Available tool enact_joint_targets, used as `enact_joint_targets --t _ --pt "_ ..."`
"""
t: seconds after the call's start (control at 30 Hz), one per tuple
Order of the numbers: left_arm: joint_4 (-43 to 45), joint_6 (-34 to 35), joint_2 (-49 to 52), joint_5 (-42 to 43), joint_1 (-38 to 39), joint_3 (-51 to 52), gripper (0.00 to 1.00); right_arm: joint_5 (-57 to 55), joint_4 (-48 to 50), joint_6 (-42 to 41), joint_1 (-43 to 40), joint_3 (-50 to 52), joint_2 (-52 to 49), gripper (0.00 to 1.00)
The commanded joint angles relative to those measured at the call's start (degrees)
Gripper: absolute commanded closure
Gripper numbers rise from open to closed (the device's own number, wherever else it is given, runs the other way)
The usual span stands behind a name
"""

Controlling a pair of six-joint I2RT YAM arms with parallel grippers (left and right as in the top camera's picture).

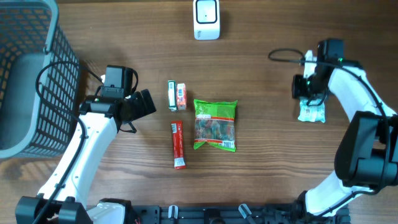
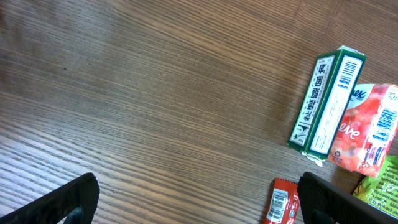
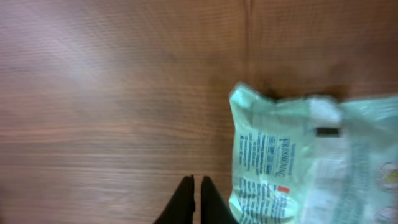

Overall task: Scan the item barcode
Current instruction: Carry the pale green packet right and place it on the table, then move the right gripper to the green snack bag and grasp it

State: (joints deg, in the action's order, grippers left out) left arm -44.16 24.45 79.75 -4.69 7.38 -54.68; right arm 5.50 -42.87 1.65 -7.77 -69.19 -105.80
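Right claw (image 3: pixel 197 181) beside packet (image 3: pixel 298 162) — basket (image 1: pixel 62 93) apart

Mint-green packet (image 3: pixel 298 168), dark mesh basket (image 1: pixel 62 81)

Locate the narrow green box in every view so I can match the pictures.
Overhead: the green box lies left of centre on the table, lengthwise up the picture.
Left wrist: it sits at the right side, tilted, barcode facing up.
Right wrist: not in it; only a pale packet shows.
Shared landmark: the red-and-white pack lies right beside the box in the overhead and left wrist views.
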Motion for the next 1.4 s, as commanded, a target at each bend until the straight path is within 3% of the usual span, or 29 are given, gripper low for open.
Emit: enact_joint_targets --t 0.0,0.2,0.27,0.4,0.5,0.6,0.67,0.8,0.9,1.03,1.13,1.37 --pt "-0.02 -0.26 -0.63 -0.55 -0.2 -0.87 0.0 -5.4 3.69 -3.15 -0.02 4.92 1.01 0.85" --pt "-0.02 -0.26 -0.63 -0.55 -0.2 -0.87 0.0 -15.5 2.47 -7.89 -0.02 6.05 1.03 0.91" --pt "-0.02 -0.26 -0.63 -0.55 -0.2 -0.87 0.0 -11.08 0.85 -7.65 0.11 4.68 1.05 0.88" --pt "-0.04 -0.26 -0.63 -0.55 -0.2 -0.87 0.0 20.09 -8.81 4.55 0.74 -4.52 1.14 0.64" --pt "-0.02 -0.26 -0.63 -0.55 -0.2 -0.87 0.0 33.7 -13.57 12.66 2.84 -10.14 1.36 0.55" --pt "-0.02 -0.26 -0.63 -0.55 -0.2 -0.87 0.0 39.36 -13.81 18.45 7.28 -12.22 1.84 0.41" --pt "-0.02 -0.26 -0.63 -0.55 -0.2 -0.87 0.0 39.39 -11.26 18.36 12.09 -12.22 1.88 0.1" --pt "-0.02 -0.26 -0.63 -0.55 -0.2 -0.87 0.0 39.28 -9.07 27.58 18.71 -11.96 1.84 0.12" --pt "-0.02 -0.26 -0.63 -0.55 -0.2 -0.87 0.0 32.04 -6.82 35.78 24.13 -10.86 1.64 0.16" --pt "-0.02 -0.26 -0.63 -0.55 -0.2 -0.87 0.0 18.78 -2.1 37.97 30.82 -10.03 -0.61 0.16" --pt "-0.02 -0.26 -0.63 -0.55 -0.2 -0.87 0.0 18.49 -0.7 42.27 32.33 -9.94 -2.82 0.17" --pt "-0.02 -0.26 -0.63 -0.55 -0.2 -0.87 0.0 18.51 0.15 42.27 32.33 -9.92 -9.73 0.14"
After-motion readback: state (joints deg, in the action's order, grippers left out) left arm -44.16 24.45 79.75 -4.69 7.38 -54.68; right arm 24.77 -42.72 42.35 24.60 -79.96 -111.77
